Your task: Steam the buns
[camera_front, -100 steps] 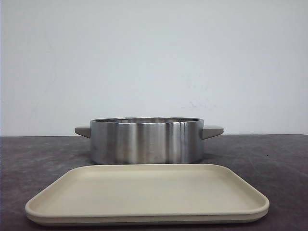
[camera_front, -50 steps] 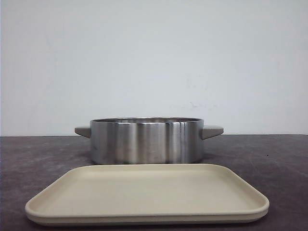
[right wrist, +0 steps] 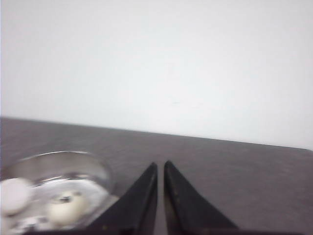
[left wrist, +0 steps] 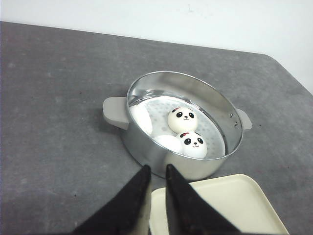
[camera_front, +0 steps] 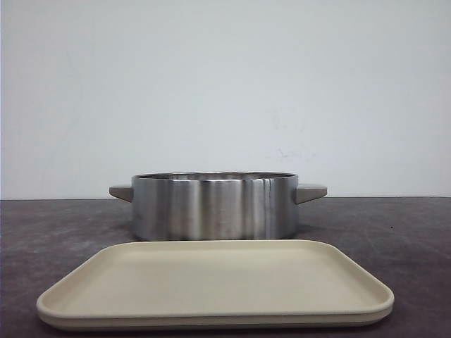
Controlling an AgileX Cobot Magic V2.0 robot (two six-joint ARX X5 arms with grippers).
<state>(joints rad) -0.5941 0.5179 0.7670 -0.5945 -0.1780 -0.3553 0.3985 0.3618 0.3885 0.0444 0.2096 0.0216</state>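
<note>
The buns [left wrist: 188, 132] are sitting inside the pot [left wrist: 146, 147] behind the tray [camera_front: 211, 282]. Both the left gripper [left wrist: 155, 171] and right gripper [right wrist: 160, 169] are hanging nearly pressed together, holding nothing — likely finishing, so withdrawing should be staying high, clear of the rim.

From the front, the pot's [camera_front: 214, 206] wall hides the buns [left wrist: 188, 132]. Right wrist view is blurred; pot and buns are cut off at its edge.
</note>
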